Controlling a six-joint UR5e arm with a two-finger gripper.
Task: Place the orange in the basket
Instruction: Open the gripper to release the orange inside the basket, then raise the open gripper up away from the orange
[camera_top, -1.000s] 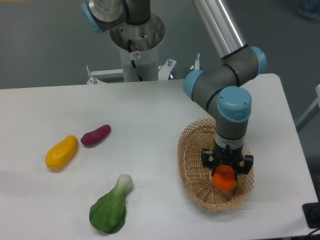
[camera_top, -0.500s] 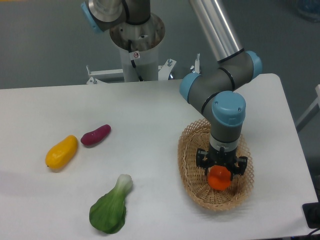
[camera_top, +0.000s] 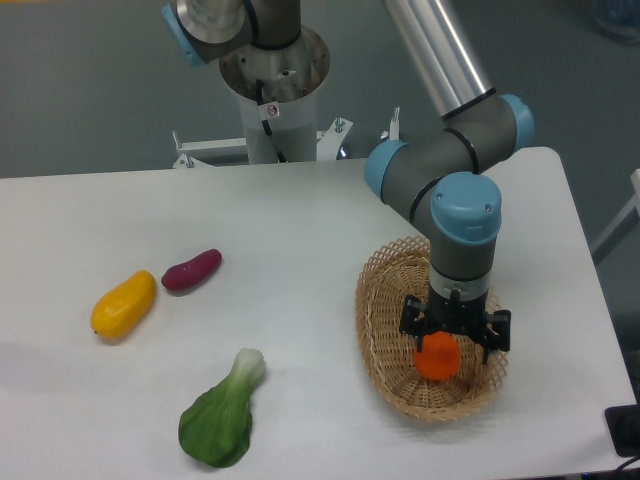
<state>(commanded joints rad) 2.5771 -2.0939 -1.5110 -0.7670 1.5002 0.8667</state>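
- The small round bright orange-red orange (camera_top: 437, 358) lies inside the oval woven tan wicker basket (camera_top: 378, 318), low in its bowl and toward its right half.
- The black 2-finger gripper (camera_top: 454, 338) hangs straight down over the basket, its fingers spread wide to either side, with the orange sitting just below its left part.
- Whether either finger touches the fruit cannot be told from this view.
- The basket stands on the right part of the white table (camera_top: 300, 220), near the front edge.
- Well apart, on the left, lie an elongated yellow-orange mango-like fruit (camera_top: 123, 304) and, just beside it, a small purple sweet-potato-shaped piece (camera_top: 191, 270).
- A green leafy bok choy with a pale stem (camera_top: 222, 413) lies near the front, between them and the basket.
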